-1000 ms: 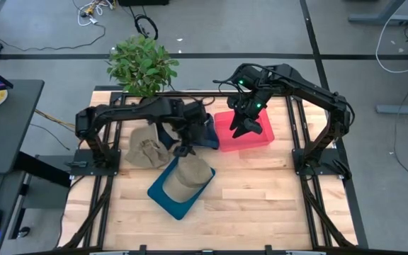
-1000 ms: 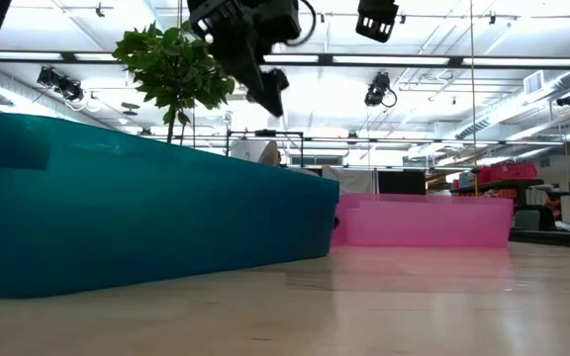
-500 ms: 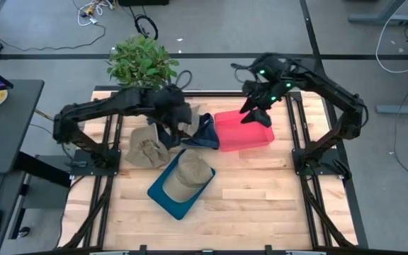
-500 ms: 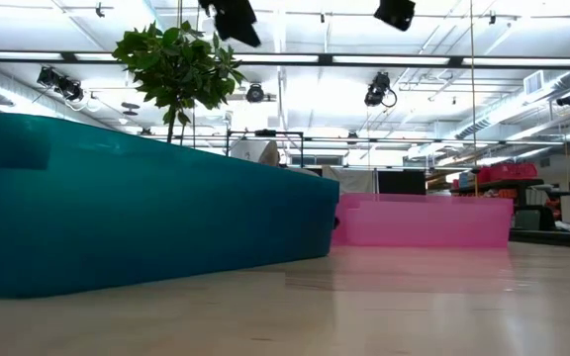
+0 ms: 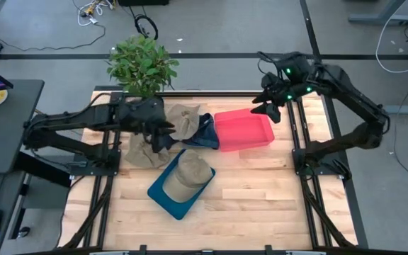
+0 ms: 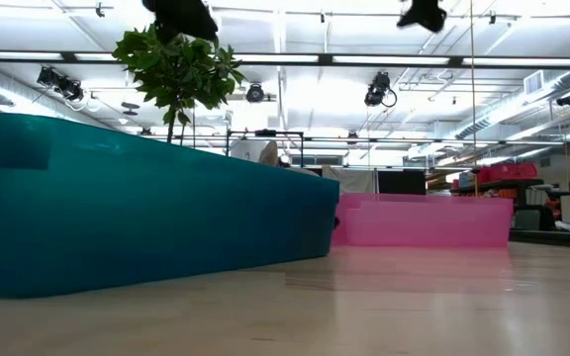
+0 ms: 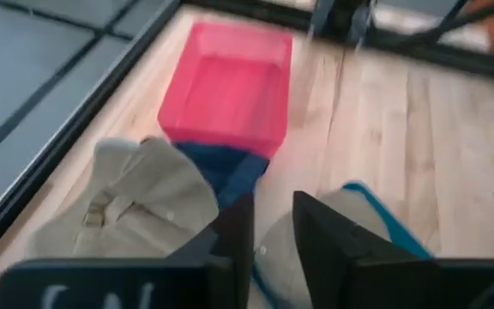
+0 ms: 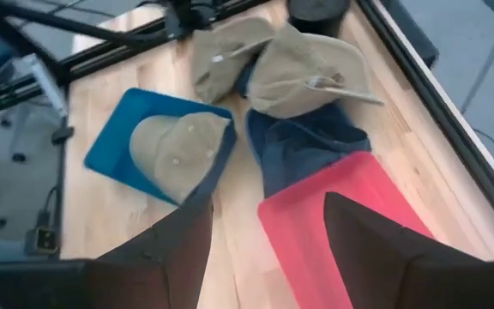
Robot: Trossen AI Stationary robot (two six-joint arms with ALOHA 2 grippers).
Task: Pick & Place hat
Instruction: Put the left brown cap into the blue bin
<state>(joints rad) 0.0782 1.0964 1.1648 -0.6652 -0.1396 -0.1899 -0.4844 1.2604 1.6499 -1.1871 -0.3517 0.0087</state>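
Nearest to you on the wooden table (image 5: 261, 191) sits the teal bin (image 5: 163, 193), turned at an angle, with a tan hat (image 5: 187, 174) resting in it, crown up. From table height that bin's wall (image 6: 156, 213) fills much of the left half of the view and hides whatever lies behind it.

Just past the bin, your left gripper (image 5: 163, 136) hangs above the heap of loose hats. Its fingers (image 7: 234, 227) stand narrow, only a thin gap between them, and nothing sits in that gap. Under and beside it lie a crumpled tan hat (image 5: 142, 150), another tan hat (image 5: 183, 120) and a dark blue hat (image 5: 205, 133), all crowded together; the blue one lies against the left wall of the pink bin (image 5: 244, 130).

The pink bin stands to the right of the heap, apart from the teal one.

Farther back, your right gripper (image 5: 266, 108) hovers high beyond the pink bin's far corner, fingers (image 8: 376, 236) spread apart with nothing between them.

At the far edge a potted plant (image 5: 142, 65) stands behind the left arm.
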